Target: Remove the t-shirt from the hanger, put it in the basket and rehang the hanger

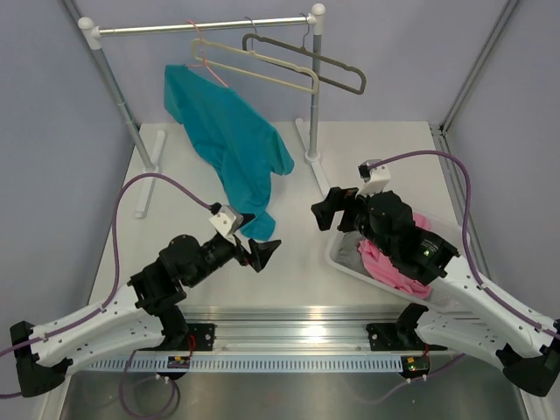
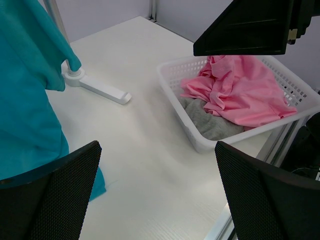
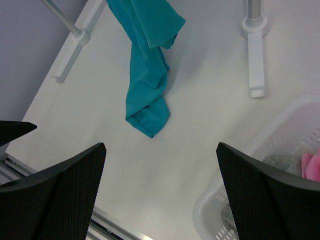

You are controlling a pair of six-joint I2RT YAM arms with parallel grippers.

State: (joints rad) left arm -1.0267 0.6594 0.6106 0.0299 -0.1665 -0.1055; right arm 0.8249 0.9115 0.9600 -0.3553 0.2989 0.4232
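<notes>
The teal t-shirt hangs from the thin pink hanger on the rail, and its lower end droops to the table. Most of the hanger is hidden under the cloth. My left gripper is open and empty, high over the table just right of the shirt's bottom end. In the left wrist view the shirt fills the left side beside my left gripper. My right gripper is open and empty, right of the shirt and above the basket's near-left corner. The right wrist view shows the shirt ahead of my right gripper.
A cream hanger and a grey hanger hang on the same rail. The rack's feet rest on the table. A white basket at the right holds a pink garment over grey cloth.
</notes>
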